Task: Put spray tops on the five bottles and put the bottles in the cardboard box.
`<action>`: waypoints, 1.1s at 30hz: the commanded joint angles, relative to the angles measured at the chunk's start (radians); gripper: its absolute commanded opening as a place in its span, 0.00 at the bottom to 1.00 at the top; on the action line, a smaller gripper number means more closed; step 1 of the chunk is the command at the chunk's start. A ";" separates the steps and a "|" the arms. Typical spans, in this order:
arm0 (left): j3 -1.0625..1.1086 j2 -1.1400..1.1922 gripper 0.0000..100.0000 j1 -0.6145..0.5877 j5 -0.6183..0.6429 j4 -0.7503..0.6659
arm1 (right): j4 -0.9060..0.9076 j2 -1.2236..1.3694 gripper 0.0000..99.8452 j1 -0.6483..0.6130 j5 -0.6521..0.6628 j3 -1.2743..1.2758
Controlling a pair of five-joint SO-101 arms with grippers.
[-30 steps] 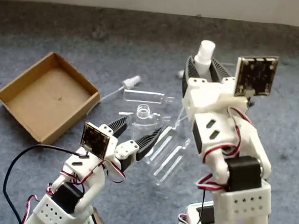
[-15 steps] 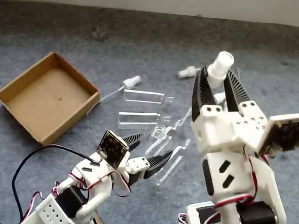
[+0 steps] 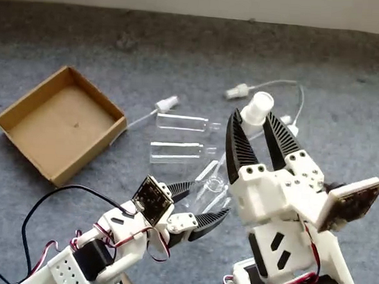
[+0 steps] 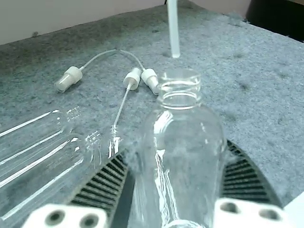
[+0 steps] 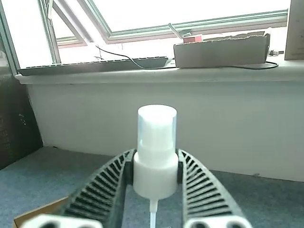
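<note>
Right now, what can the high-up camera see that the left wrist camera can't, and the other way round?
High view extras: the cardboard box on the carpet, and the right arm's jaws shut on a white spray top. Left wrist view extras: the bottle close up, with its threaded open neck, and a thin tube hanging above it. Shared: that bottle in the left arm's jaws, two bottles lying on their sides, and loose spray tops.

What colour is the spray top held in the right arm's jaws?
The spray top is white; the right wrist view shows it best.
</note>
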 commanded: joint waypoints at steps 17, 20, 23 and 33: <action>0.021 -0.013 0.12 0.019 -0.014 0.000 | 0.016 -0.025 0.07 -0.004 0.014 0.108; 0.021 -0.013 0.12 0.019 -0.014 0.000 | 0.018 -0.025 0.07 -0.004 0.014 0.108; 0.021 -0.013 0.12 0.019 -0.014 -0.002 | 0.027 -0.025 0.07 -0.004 0.014 0.125; 0.021 -0.015 0.12 0.018 -0.014 -0.008 | 0.166 -0.025 0.07 -0.010 0.006 0.205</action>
